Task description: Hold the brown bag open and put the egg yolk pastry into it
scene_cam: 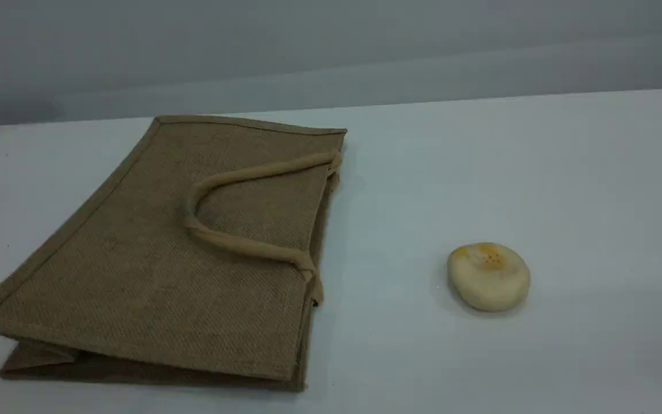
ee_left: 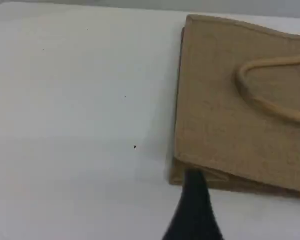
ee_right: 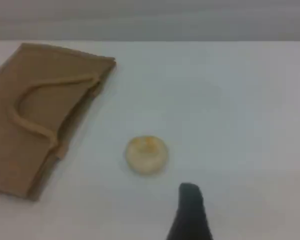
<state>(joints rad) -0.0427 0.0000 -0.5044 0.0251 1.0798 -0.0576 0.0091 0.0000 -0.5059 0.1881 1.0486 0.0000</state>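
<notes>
Jute brown bag (scene_cam: 153, 259) lies flat and closed on the worktop (scene_cam: 538, 172), handle (scene_cam: 233, 241) folded across its top panel. Left tool (ee_left: 192, 210) hangs high above the table, well short of the bag, jaws wide, holding nothing. Right tool (ee_right: 190, 212) same state, egg yolk pastry (ee_right: 146, 154) well below and ahead, slightly left of it. Nothing started. Next, I'd say: left tool lifts the upper mouth edge or handle; right takes the pastry.

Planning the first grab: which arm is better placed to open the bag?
Left, probably. The left pincer looks down at the brown bag, lying flat and closed; the right pincer is high up, well away from the egg yolk pastry. Neither holds anything.
</notes>
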